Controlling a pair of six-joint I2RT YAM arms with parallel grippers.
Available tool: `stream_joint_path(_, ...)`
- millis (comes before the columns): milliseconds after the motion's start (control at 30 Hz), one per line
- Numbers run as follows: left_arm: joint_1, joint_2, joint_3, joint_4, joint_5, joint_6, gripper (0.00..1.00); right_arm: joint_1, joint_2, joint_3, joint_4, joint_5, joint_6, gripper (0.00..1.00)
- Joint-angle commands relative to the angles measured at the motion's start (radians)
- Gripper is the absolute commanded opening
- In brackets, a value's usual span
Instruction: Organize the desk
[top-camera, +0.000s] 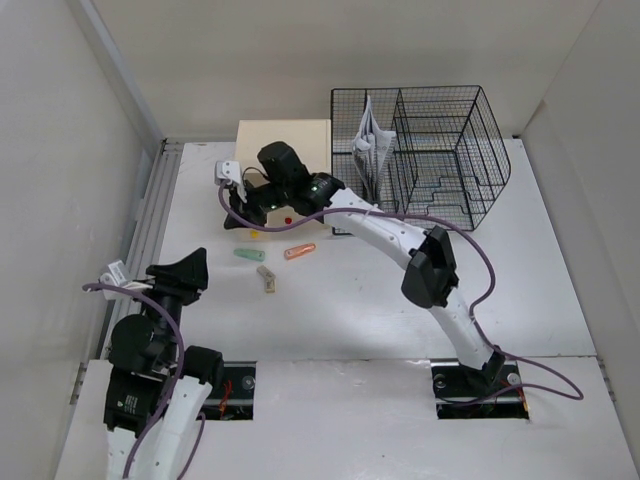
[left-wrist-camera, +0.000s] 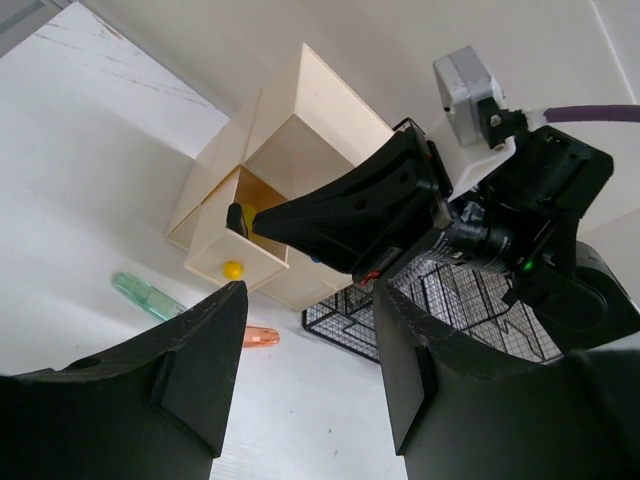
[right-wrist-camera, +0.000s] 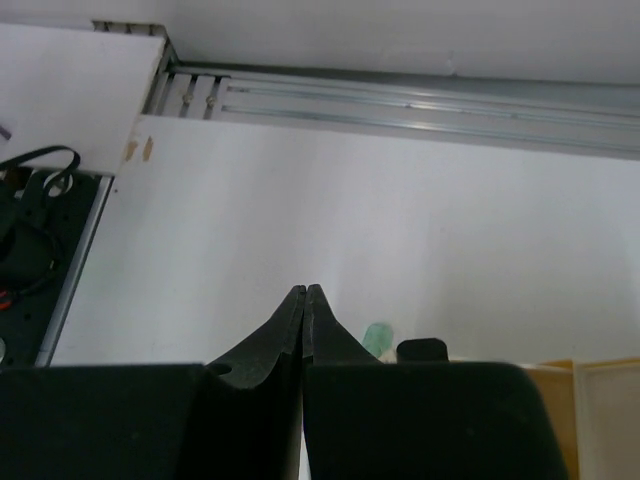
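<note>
The white desk (top-camera: 350, 310) holds a green marker (top-camera: 247, 254), an orange marker (top-camera: 299, 251) and a small beige piece (top-camera: 267, 279) in front of the beige drawer box (top-camera: 285, 135). My right gripper (top-camera: 240, 212) is shut and empty. In the left wrist view its tips (left-wrist-camera: 258, 226) sit at the open drawer (left-wrist-camera: 215, 262), next to a black and yellow thing (left-wrist-camera: 240, 217) inside it. The right gripper (right-wrist-camera: 304, 292) shows closed fingers over bare desk. My left gripper (top-camera: 192, 268) is open and empty at the near left, seen open in its own view (left-wrist-camera: 310, 335).
A black wire basket (top-camera: 450, 150) holding papers (top-camera: 368, 135) stands at the back right, beside the drawer box. The open drawer has a yellow knob (left-wrist-camera: 232, 269); a red knob (top-camera: 288, 218) shows on another drawer. A metal rail (top-camera: 150, 220) runs along the desk's left edge.
</note>
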Motion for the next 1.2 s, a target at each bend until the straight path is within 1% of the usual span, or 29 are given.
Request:
stream_joint_path(0,-0.005,-0.013,0.047,0.009,-0.017,0.016,0.50,0.014,0.015,0.073,0.047,0.068,0.057,0.01)
stream_joint_path(267,-0.005,-0.022,0.048,0.000,-0.017,0.016,0.50,0.023,0.054,0.073,0.056,0.197,0.109,0.01)
stream_joint_path(433,-0.005,-0.022,0.048,-0.009,-0.017,0.016,0.50,0.033,0.074,0.084,0.065,0.227,0.119,0.01)
stream_joint_path(1167,-0.005,-0.031,0.057,-0.027,-0.027,0.016,0.50,0.033,0.036,0.030,0.047,0.437,0.110,0.01)
